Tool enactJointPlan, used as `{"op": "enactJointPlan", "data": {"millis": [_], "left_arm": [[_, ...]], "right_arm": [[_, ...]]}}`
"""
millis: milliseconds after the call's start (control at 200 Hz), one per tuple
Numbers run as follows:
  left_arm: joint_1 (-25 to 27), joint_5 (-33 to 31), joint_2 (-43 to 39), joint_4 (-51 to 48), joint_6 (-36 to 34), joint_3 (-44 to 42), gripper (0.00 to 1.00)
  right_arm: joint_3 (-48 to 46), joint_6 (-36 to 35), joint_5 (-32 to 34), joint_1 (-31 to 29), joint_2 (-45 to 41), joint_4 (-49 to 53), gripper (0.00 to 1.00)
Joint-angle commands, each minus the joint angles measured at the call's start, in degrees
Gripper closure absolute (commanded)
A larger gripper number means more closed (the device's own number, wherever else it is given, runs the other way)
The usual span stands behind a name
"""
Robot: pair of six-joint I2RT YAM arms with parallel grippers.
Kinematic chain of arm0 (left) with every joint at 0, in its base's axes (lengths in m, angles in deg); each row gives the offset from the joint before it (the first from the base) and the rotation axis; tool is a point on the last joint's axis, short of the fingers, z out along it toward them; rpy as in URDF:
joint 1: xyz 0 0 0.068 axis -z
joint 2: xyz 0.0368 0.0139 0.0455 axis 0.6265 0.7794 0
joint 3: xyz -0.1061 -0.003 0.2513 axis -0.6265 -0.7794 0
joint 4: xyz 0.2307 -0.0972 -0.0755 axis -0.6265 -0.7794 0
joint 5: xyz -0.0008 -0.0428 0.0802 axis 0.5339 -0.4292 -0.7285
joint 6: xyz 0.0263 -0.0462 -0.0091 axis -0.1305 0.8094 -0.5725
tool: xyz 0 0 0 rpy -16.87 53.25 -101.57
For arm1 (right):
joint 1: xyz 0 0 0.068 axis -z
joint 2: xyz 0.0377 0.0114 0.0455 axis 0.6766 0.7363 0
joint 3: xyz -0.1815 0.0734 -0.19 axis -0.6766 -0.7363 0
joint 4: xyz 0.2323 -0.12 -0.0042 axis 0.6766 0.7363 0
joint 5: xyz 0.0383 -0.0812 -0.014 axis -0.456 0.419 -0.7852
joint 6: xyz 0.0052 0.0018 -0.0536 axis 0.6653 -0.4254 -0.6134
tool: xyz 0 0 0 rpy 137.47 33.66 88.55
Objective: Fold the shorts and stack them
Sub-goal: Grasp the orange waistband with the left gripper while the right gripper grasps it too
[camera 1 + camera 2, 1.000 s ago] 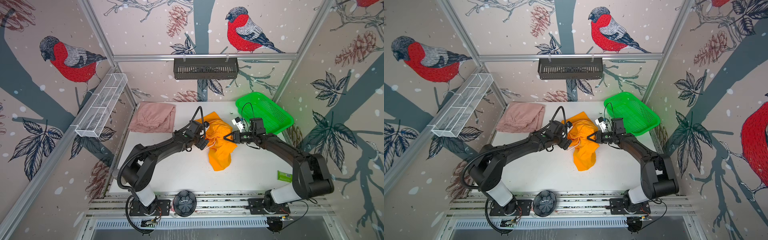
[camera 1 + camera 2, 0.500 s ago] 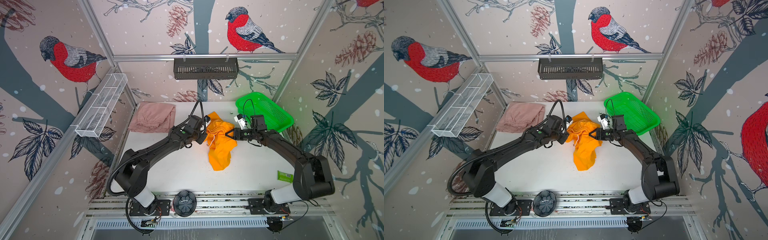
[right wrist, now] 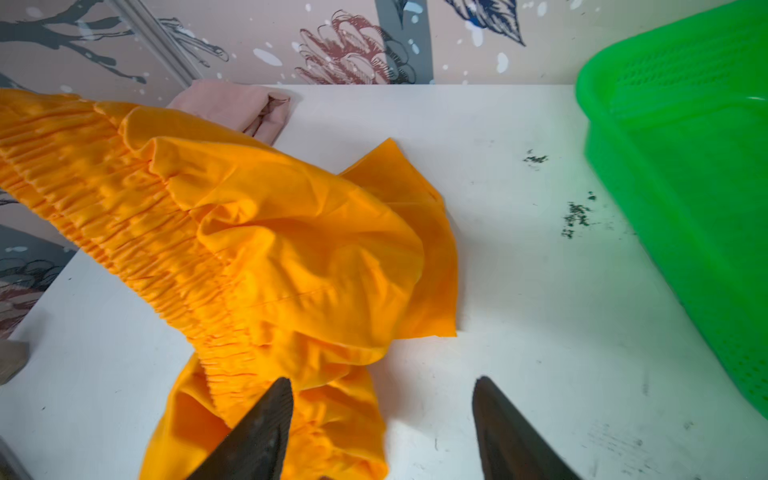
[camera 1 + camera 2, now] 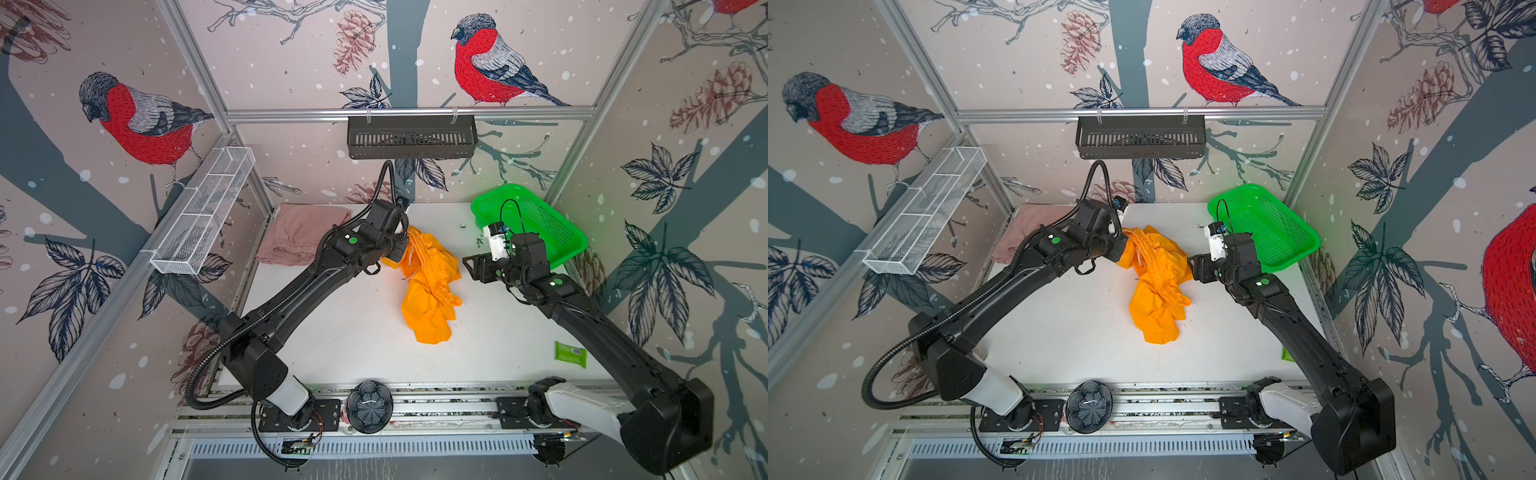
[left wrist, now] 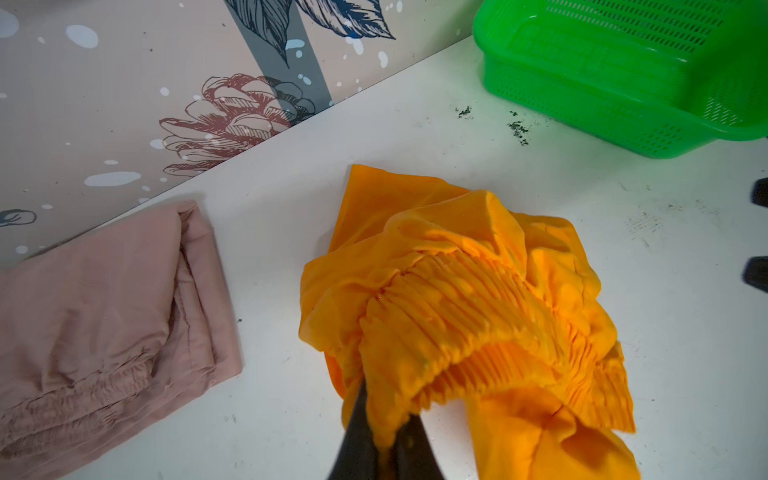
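We have our left gripper (image 5: 386,419) pinching the orange shorts (image 4: 428,291) by the waistband. Our right gripper (image 3: 383,380) hangs spread and empty just beside them.

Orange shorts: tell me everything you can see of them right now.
The orange shorts are bright orange thin cloth, unfolded and crumpled. The gathered elastic waistband is lifted at one end, pinched in the shut left gripper; the rest drapes onto the white table. The right gripper stands open beside it, gripping nothing. It lies apart from the pink shorts and green basket.
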Motion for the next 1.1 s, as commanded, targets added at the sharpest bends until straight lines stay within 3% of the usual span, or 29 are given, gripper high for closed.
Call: {"op": "enactJointPlan", "data": {"millis": [0,100,250,475,805,1095], "left_arm": [[-0.29,-3.37,1.69,-5.02,2.57,2.81,1.00],[-0.59,-4.06,3.00,-5.21,3.10,4.74,1.00],[-1.71,-3.59,4.24,-7.14,4.35,8.48,1.00],[-2.87,-3.87,4.26,-9.73,4.29,10.96,1.00],[-4.68,-2.76,1.99,-8.69,4.36,7.23,1.00],[-5.70,-1.18,1.70,-7.84,4.54,5.16,1.00]], "right_arm": [[-1.44,-0.28,3.08,-3.06,-2.25,-1.57,0.30],[-4.52,0.05,4.60,-11.90,-3.90,-7.90,0.29],[-6.76,-0.61,15.32,-26.65,0.10,-16.89,0.28],[-5.82,-5.88,24.27,-37.38,12.04,-19.96,0.24],[-4.87,-15.67,31.59,-41.89,20.81,-19.82,0.22],[-2.65,-17.30,35.86,-42.02,27.49,-22.71,0.24]]}}
